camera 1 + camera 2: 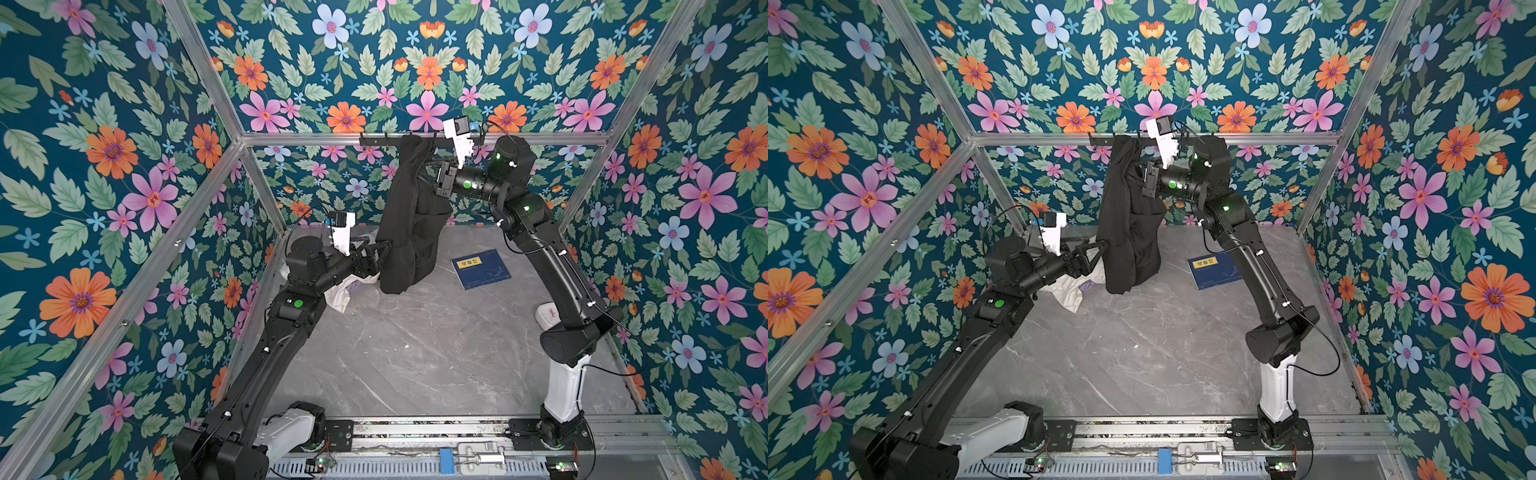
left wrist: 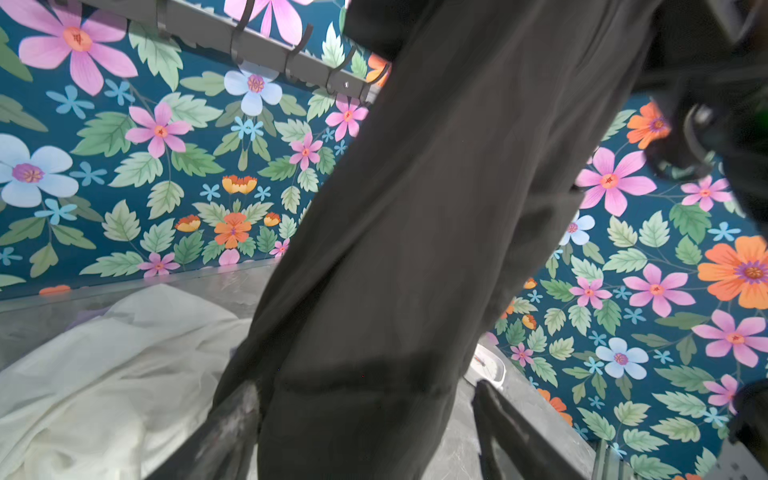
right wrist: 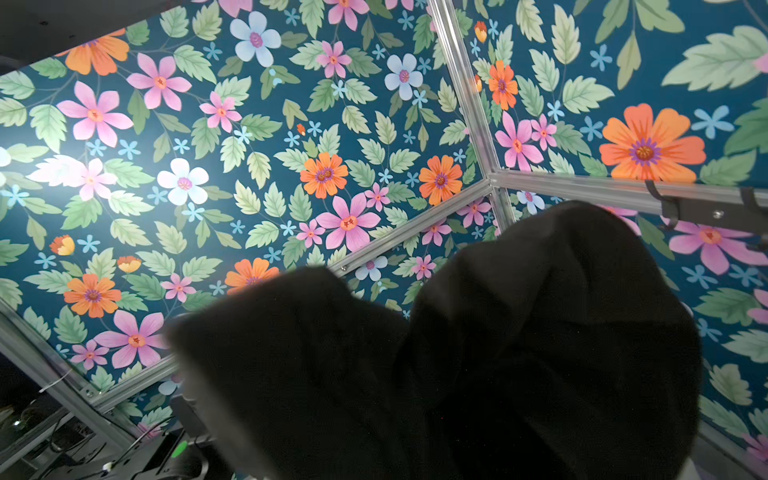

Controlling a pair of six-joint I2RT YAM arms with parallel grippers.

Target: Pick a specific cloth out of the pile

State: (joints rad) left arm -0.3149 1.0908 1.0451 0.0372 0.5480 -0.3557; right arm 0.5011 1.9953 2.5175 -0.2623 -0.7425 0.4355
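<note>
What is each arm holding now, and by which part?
The right gripper, jaws shut, holds the black garment near its top. The left gripper, jaws open around the garment's lower part, holds nothing.

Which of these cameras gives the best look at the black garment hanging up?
Either top view: both top views show the whole black cloth, from the hook rail down toward the table, bunched at the right gripper. The left wrist view shows only a close stretch of it; the right wrist view only dark folds.
</note>
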